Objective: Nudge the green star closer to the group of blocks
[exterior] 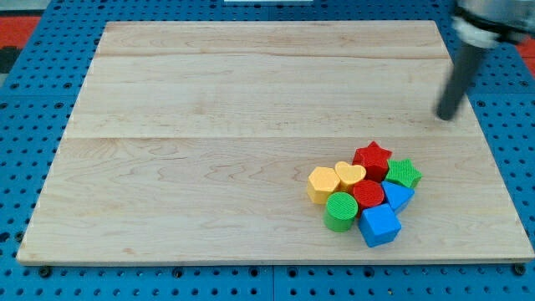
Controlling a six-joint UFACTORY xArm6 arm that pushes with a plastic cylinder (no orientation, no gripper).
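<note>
no fingers to open or close: my tip (448, 116) sits low beyond the green star (405, 174), which touches the red star (373, 159).

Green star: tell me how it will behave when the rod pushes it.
The green star sits flat and squat, so it probably slides rather than tips. Its points may make it turn under an off-centre push. It already touches the red star, so neighbours would likely shift. My tip stands apart, low over the table.

The tabletop (209, 125) was pale, matt wood with visible grain. The green star (405, 173) looked like ridged matt plastic. The rod was dark and dull.
</note>
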